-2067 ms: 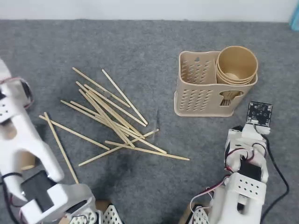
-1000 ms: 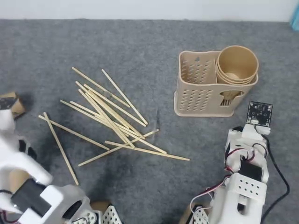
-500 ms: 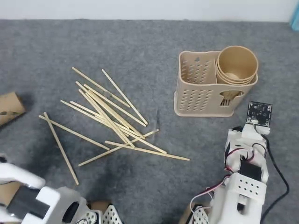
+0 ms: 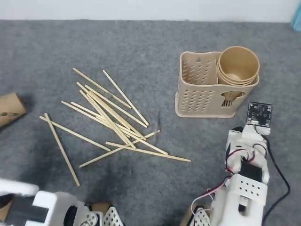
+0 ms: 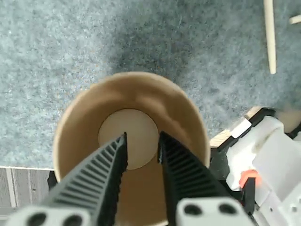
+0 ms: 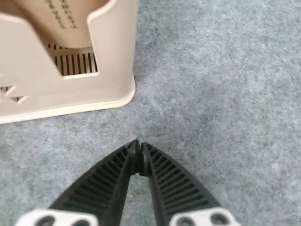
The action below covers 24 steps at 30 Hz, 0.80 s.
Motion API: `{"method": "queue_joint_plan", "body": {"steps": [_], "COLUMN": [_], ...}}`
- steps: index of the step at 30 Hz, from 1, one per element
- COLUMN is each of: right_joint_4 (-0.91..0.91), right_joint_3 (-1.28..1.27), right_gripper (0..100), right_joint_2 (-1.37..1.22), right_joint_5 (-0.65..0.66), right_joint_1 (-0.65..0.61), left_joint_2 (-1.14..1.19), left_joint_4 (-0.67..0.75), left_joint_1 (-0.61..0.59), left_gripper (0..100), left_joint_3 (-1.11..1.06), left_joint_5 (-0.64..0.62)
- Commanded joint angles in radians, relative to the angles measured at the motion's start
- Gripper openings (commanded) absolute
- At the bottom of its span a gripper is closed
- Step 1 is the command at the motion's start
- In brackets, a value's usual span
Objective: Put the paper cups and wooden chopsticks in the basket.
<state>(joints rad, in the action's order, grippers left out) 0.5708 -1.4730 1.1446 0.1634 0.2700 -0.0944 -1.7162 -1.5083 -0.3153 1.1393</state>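
Left wrist view: left gripper points straight down into an upright paper cup. Its jaws are a narrow slit apart, with nothing between them and both tips over the open mouth. The cup's long axis runs along the approach line, so my guess is a rim grab needs a sideways shift to put one jaw outside the wall.

High view: the left arm sits at 7 o'clock and the right arm at 5 o'clock. The basket is at 2 o'clock with stacked cups already in its 3 o'clock compartment; the other compartment looks empty. The chopsticks are scattered on the grey mat around 9 o'clock of centre, most lying along a 10-to-4 line, well apart from the basket. What looks like a second cup lies on its side at the 9 o'clock edge. The left arm is nearer the chopsticks and both loose cups.

Right wrist view: right gripper has its tips pressed together and is empty, just beside the basket's corner. This view gives the basket wall up close, which the high view can't.
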Motion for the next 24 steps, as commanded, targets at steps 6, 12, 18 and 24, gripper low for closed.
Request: {"method": "queue_joint_plan", "body": {"steps": [6,12,18,24], "right_joint_4": [-0.021,-0.021,-0.021,-0.021], "right_joint_3": [0.008,0.008,0.008,0.008], "right_gripper": [1.6,1.6,1.6,1.6], "right_joint_2": [0.024,0.024,0.022,0.022], "right_joint_5": [0.032,0.035,0.035,0.035], "right_joint_1": [-0.012,-0.012,-0.012,-0.012], "left_joint_2": [-0.046,-0.046,-0.123,-0.288], "left_joint_4": [-0.04,-0.04,-0.041,-0.041], "left_joint_1": [-0.006,-0.003,-0.012,-0.124], "left_gripper": [10,10,11,11], "left_joint_3": [0.042,0.042,0.054,-0.065], "left_joint_5": [0.104,0.114,0.12,0.342]}}
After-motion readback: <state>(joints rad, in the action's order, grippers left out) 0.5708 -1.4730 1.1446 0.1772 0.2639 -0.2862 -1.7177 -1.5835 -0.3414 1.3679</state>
